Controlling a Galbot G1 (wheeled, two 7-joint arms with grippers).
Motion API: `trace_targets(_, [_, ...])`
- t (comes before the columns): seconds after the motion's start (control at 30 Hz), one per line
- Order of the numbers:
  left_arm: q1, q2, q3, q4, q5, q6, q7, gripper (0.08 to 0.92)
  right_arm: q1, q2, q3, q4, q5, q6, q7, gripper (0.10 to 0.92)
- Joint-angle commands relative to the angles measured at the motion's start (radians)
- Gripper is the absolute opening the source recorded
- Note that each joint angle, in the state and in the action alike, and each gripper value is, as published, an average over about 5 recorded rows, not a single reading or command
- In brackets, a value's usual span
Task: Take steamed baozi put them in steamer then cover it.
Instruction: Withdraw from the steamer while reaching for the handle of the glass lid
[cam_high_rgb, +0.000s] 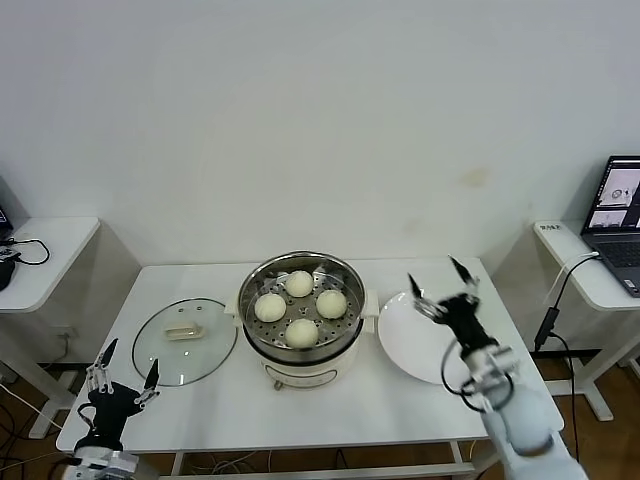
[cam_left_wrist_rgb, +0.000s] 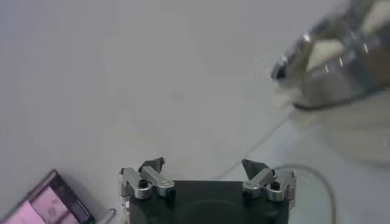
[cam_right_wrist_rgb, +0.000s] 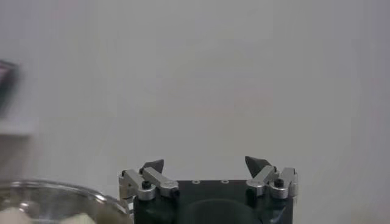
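Several cream-white baozi (cam_high_rgb: 301, 332) lie on the perforated tray inside the shiny steel steamer (cam_high_rgb: 256, 344), which stands uncovered on its white base at the table's middle. The clear glass cover (cam_high_rgb: 215, 354) with its cream handle lies flat on the table, left of the steamer. My right gripper (cam_high_rgb: 440, 278) is open and empty, raised over the white plate to the right of the steamer. My left gripper (cam_high_rgb: 127, 364) is open and empty at the table's front left corner, near the cover. The left wrist view shows the steamer (cam_left_wrist_rgb: 341, 67) off to one side.
An empty white plate (cam_high_rgb: 408, 345) lies right of the steamer. A side table with a laptop (cam_high_rgb: 618, 205) and cables stands at the right; another side table (cam_high_rgb: 45, 250) stands at the left. A white wall is behind.
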Motion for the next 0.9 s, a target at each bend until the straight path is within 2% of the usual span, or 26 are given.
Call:
trace_targets(0.03, [-0.125, 0.139, 0.054, 0.297, 0.522, -0.073, -0.048, 0.823, -0.351, 0.171, 0.300, 0.072, -0.028, 0.065, -0.018, 0.823])
trace_targets(0.2, [-0.255, 0.148, 0.116, 0.415, 0.628, -0.105, -0.077, 0.823, -0.368, 0.182, 0.320, 0.077, -0.018, 0.065, -0.012, 0.823])
trace_targets(0.4, [-0.411, 0.131, 0.173, 0.499, 0.671, -0.107, -0.066, 0.823, -0.366, 0.192, 0.329, 0.070, -0.014, 0.061, -0.008, 0.823])
trace_targets(0.7, [-0.549, 0.130, 0.236, 0.634, 0.674, -0.106, -0.054, 0.823, -0.366, 0.194, 0.341, 0.061, -0.013, 0.058, -0.016, 0.823])
trace_targets(0.9, [-0.595, 0.120, 0.258, 0.711, 0.670, -0.106, -0.053, 0.823, -0.359, 0.194, 0.336, 0.043, -0.014, 0.058, -0.019, 0.823])
